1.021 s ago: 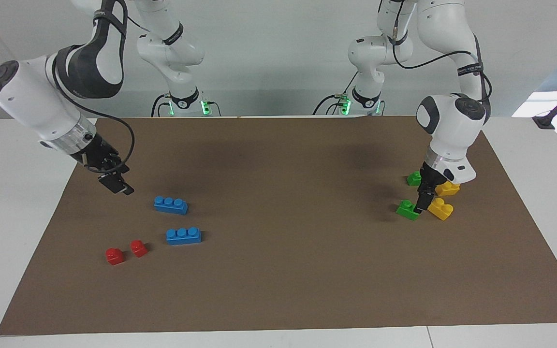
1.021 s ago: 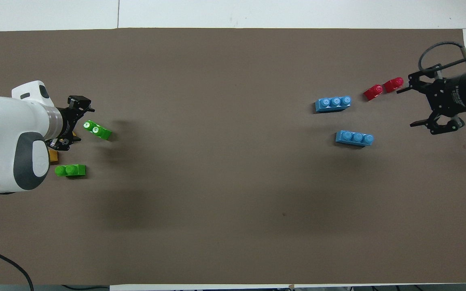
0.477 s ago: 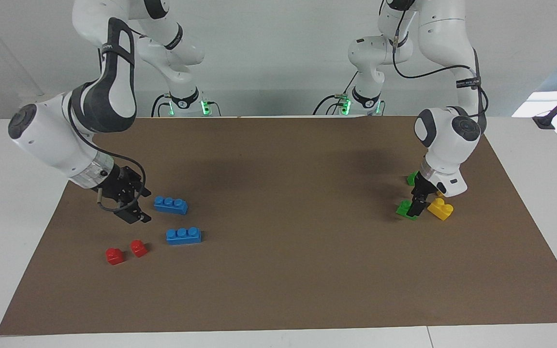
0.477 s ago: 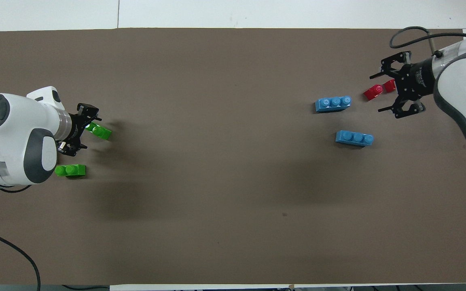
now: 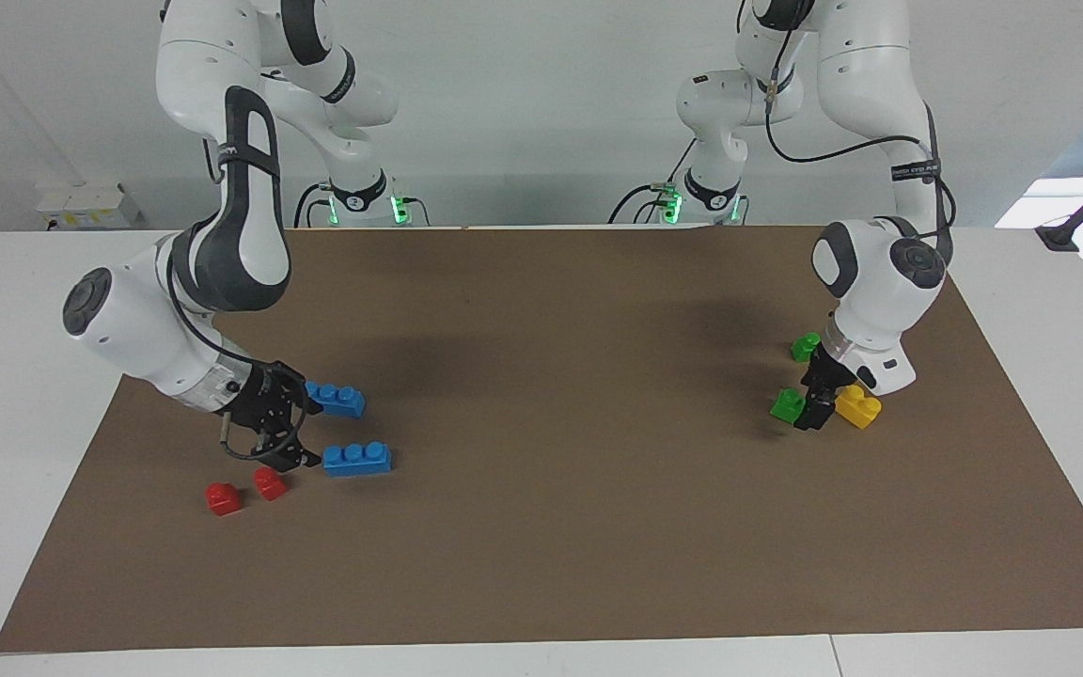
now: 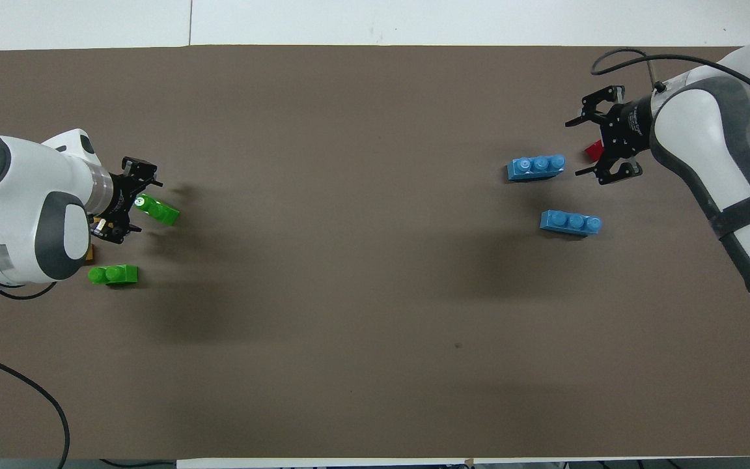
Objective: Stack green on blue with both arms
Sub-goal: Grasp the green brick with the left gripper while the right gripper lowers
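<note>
A white table carries a brown mat. A plain white wall stands past the table's edge.

Two-stud green brick and three-stud blue brick, flat, apparently unheld, well apart.

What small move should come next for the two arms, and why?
Probably close the left gripper on the green brick farther from the robots and lift it. Its open fingers are already down at that brick, which lies on the mat beside a yellow brick. The right gripper, also open, is still raised near the blue brick farther from the robots, nothing held.
</note>
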{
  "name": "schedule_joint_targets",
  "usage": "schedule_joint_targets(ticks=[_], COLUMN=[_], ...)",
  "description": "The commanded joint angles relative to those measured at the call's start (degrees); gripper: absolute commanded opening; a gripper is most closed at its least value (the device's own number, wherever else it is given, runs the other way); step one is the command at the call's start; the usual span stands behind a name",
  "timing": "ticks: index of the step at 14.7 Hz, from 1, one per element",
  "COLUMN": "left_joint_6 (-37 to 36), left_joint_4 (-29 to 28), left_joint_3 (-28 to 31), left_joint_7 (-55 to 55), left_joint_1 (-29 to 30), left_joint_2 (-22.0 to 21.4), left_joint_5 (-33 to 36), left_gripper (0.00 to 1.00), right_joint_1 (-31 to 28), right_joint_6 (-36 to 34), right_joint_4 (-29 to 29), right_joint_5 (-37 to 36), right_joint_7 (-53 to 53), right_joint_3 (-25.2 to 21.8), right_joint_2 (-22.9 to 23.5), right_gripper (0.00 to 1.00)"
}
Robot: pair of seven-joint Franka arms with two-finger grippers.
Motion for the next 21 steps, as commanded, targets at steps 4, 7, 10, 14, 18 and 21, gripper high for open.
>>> schedule_joint_targets(ticks=[4, 7, 10, 14, 18, 21], left_joint_6=[-0.81, -0.46, -0.46, 0.68, 0.86, 0.69], left_joint_4=[2.49, 2.05, 1.88, 1.79, 1.88, 2.31], left_joint_3=[-0.1, -0.1, -0.18, -0.18, -0.1, -0.18], left_joint_7=[-0.34, -0.25, -0.34, -0.52, -0.43, -0.78], left_joint_1=[0.92, 0.83, 0.92, 0.92, 0.75, 0.66], left_joint_2=[2.46, 2.46, 2.46, 2.46, 2.46, 2.46], left_joint_5=[-0.87, -0.87, -0.95, -0.87, -0.87, -0.87], left_gripper=[0.95, 0.95, 0.73, 0.03, 0.0, 0.0], right_joint_1=[0.18, 0.09, 0.09, 0.0, -0.09, 0.0], right_joint_6=[1.93, 1.67, 3.16, 4.48, 7.46, 8.52], right_joint_4=[0.04, -1.45, -4.0, -5.58, -6.81, -6.9], right_joint_5=[3.43, 3.35, 3.35, 3.35, 3.26, 3.26], right_joint_7=[3.83, 4.1, 4.02, 3.4, 1.91, 0.77], right_joint_3=[0.16, 0.16, 0.16, 0.07, 0.16, 0.16], right_joint_2=[1.14, 1.14, 0.44, 0.62, 1.4, 2.37], right_gripper=[0.92, 0.93, 0.93, 0.93, 0.93, 0.93])
